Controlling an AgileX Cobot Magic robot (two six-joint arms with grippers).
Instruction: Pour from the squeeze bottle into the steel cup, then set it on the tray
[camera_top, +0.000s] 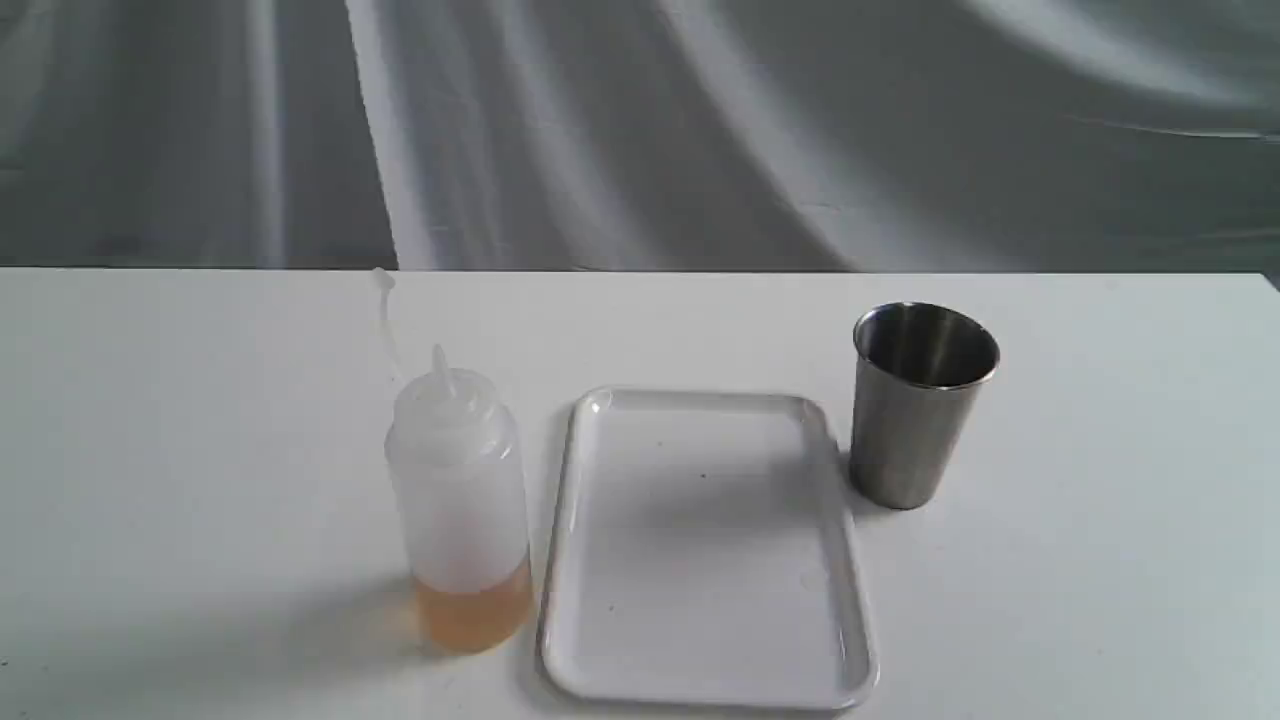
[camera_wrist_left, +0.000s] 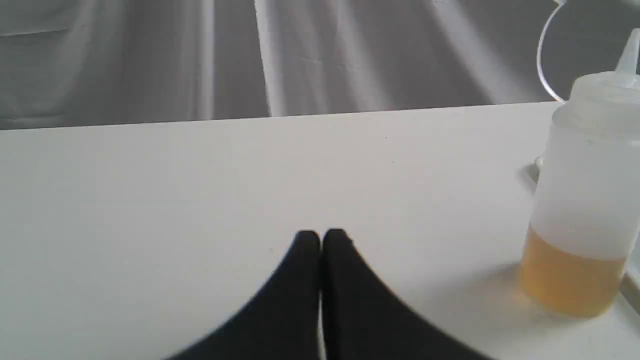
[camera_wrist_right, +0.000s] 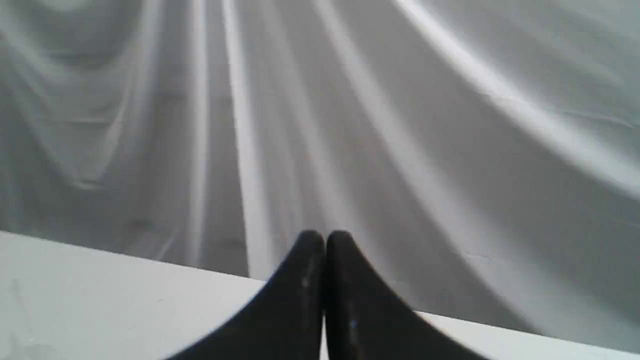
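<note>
Left pincer (camera_wrist_left: 320, 236) and right pincer (camera_wrist_right: 325, 236) pressed together over white table (camera_top: 150, 450), grey drape (camera_top: 700, 130) behind

A white tabletop (camera_top: 160, 430) carries three things in a row. The bottle (camera_top: 460, 500) stands upright on the left, with amber liquid in its base. The tray (camera_top: 705, 560) lies flat just beside it, in the middle. The cup (camera_top: 918, 420) stands upright by the tray's far right corner.
</note>
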